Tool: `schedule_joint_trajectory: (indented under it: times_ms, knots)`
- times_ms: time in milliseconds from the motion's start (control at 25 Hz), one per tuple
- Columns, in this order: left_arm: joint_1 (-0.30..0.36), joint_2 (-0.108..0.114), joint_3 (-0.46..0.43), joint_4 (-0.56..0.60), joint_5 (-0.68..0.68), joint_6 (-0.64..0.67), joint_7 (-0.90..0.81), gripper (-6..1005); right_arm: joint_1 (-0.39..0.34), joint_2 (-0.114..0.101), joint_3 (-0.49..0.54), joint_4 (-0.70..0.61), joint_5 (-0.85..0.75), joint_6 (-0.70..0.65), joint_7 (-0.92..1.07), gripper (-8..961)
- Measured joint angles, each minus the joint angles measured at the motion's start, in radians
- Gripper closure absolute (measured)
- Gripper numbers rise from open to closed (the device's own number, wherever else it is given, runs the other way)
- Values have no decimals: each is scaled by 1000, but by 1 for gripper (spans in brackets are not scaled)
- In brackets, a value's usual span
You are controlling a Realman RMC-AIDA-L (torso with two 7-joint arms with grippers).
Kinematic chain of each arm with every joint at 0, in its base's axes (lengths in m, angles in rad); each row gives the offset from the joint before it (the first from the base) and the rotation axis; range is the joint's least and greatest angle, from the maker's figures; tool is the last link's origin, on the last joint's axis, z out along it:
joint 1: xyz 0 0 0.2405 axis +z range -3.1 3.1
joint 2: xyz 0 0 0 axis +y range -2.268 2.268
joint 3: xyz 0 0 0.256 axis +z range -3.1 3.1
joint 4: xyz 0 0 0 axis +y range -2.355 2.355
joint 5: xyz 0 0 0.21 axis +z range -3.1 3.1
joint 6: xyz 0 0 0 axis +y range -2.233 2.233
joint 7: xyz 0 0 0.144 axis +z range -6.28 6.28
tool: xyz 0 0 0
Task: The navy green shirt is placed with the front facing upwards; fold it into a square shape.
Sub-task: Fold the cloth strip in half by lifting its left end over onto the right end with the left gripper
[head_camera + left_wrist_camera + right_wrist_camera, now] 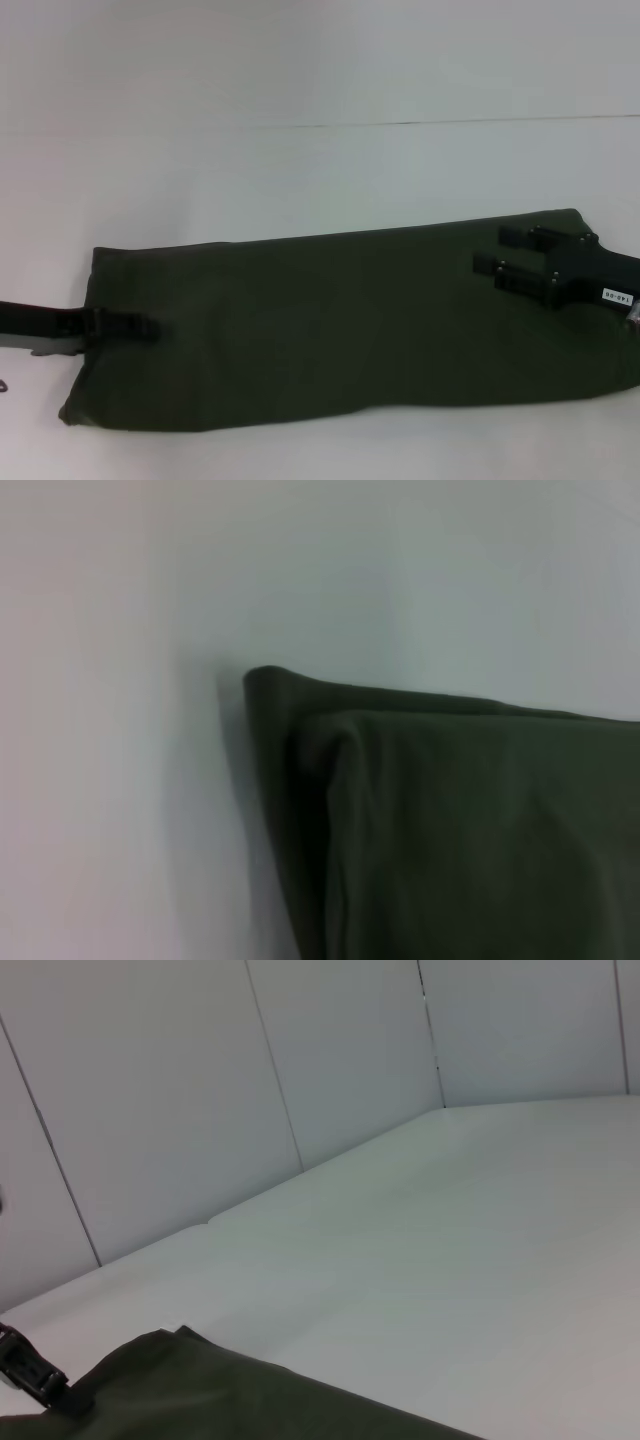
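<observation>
Navy green shirt (340, 320): lies on white table (300, 170) as a long folded band, running from robot's left to far right, right end slightly farther from robot. Plain green side up; no lettering visible. Left wrist view shows shirt corner (270, 680) w/ stacked layers, one fold edge lying just inside the outer edge.

Left gripper (125, 325): low at shirt's left end, fingers lying over the cloth edge, pointing right. Fingers appear close together; whether cloth is pinched between them — cannot tell from head view. Left wrist cam shows no fingers.

Right gripper (500, 250): over shirt's right end, near far edge. Two black fingers (515, 236) parallel w/ clear gap between them, i.e. spread apart; nothing seen between them. Contact w/ cloth below — cannot tell.

Right wrist view: shirt end (230, 1395) at lower frame, the other arm's gripper (40, 1380) at its far edge; white wall panels (200, 1090) behind table.
</observation>
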Motion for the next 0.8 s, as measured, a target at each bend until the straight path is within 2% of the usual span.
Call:
schedule_joint_trajectory:
  times_ms: [360, 520, 800]
  knots:
    - [-15, -4, 7, -10, -3, 9, 11, 140, -1, 0, 0, 0, 0, 0, 0, 293]
    - [-17, -15, 33, -8, -3, 10, 26, 216, -2, 0, 0, 0, 0, -1, 0, 293]
    - [-19, -19, 47, 9, -20, 9, 27, 349, -7, 0, 0, 0, 0, -3, 0, 294]
